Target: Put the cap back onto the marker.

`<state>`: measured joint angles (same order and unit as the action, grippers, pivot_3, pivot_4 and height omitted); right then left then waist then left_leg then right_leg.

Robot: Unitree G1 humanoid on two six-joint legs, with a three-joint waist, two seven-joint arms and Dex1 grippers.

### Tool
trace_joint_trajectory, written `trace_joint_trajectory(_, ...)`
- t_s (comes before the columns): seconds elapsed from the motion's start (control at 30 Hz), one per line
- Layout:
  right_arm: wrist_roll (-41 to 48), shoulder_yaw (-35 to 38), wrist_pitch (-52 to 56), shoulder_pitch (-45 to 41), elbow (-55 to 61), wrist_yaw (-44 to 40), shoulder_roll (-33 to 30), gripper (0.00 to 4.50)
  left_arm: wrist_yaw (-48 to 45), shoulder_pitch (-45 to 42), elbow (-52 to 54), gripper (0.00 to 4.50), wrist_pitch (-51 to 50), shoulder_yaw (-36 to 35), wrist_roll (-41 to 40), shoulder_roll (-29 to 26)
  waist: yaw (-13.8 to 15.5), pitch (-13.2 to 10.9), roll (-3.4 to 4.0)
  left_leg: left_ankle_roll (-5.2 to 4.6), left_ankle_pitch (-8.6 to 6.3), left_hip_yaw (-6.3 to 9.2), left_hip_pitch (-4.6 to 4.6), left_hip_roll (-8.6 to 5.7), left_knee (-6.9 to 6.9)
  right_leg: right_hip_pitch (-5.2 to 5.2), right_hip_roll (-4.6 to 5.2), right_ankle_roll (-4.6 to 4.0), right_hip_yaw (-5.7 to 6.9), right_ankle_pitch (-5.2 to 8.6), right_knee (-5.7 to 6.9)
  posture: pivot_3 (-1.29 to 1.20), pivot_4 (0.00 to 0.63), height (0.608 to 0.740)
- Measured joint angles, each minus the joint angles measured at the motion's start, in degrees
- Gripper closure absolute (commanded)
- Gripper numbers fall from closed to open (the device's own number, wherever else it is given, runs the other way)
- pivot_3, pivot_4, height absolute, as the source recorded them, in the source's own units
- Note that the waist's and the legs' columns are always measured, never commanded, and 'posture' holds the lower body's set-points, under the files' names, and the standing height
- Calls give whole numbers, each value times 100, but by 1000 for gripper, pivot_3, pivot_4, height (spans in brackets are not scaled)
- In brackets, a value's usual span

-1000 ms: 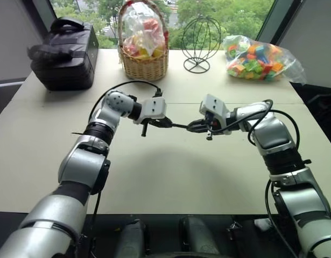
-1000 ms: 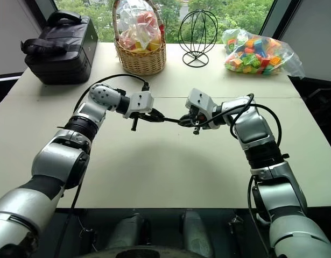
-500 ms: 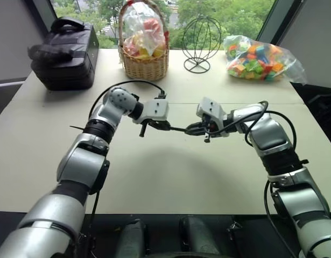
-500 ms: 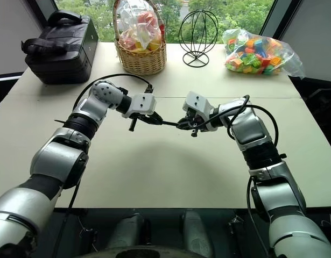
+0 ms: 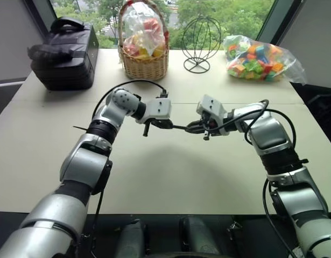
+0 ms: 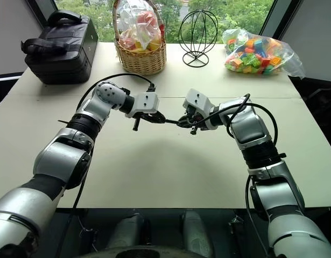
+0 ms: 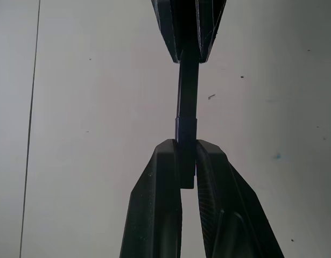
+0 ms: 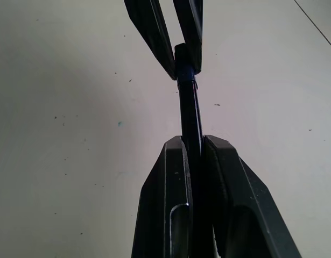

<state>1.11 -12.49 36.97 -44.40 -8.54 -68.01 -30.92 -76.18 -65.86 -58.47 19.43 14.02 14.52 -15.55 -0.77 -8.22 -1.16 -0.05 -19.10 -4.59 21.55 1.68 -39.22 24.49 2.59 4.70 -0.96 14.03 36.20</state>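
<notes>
Matt pale table (image 5: 154, 183); wicker basket (image 5: 144, 67); wire stand (image 5: 197, 37).

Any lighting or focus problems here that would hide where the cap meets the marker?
Head views: even daylight, a soft shadow on the table. Left wrist view: the left pincer, cap and marker are dark silhouettes; only a faint step marks the joint. Right wrist view: the right pincer looks similarly dark.

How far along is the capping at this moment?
Done: both parts are picked up, held above the table. In hand: the left gripper is shut on the cap, the right gripper on the marker, and the cap sits over the marker's end, in line. Left: whether it is fully seated cannot be told; then release.
</notes>
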Motion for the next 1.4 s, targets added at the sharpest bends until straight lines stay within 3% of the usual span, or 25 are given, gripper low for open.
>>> trace_joint_trajectory(0.53,-30,43,-545,142,12,56,-324,4500,666,-30,-180,4467,622,151,127,109,4,0,0,0,0,0,0,-2,0,0,1,0,0,0,-2,0,150,740)
trace_joint_trajectory(0.63,34,113,-627,178,34,71,-371,4500,868,-50,-213,3223,625,132,117,115,3,0,0,0,0,0,-1,-2,0,0,1,0,0,0,-2,0,150,740)
trace_joint_trajectory(0.83,257,113,-752,271,180,48,-397,4500,1192,-168,-173,138,663,106,104,178,5,0,0,0,0,0,-1,-2,0,0,1,0,0,0,-1,0,150,740)
trace_joint_trajectory(1.1,255,405,-909,539,-162,484,-834,4500,954,-11,1099,138,185,-129,-354,-500,-12,1,4,0,0,-4,-3,4,2,0,-1,0,-6,0,0,0,150,740)
trace_joint_trajectory(1.27,589,1516,153,864,11,1777,-520,4500,1135,1624,3032,138,-2437,-1022,-1498,-847,-35,7,18,39,22,2,-8,26,5,1,-5,0,-10,0,12,0,150,740)
trace_joint_trajectory(1.4,773,2214,1261,1089,376,3011,172,4500,2135,2768,4403,138,-4169,-1345,-1766,-758,5,7,17,35,20,7,-8,19,0,-1,6,1,-11,0,13,0,150,740)
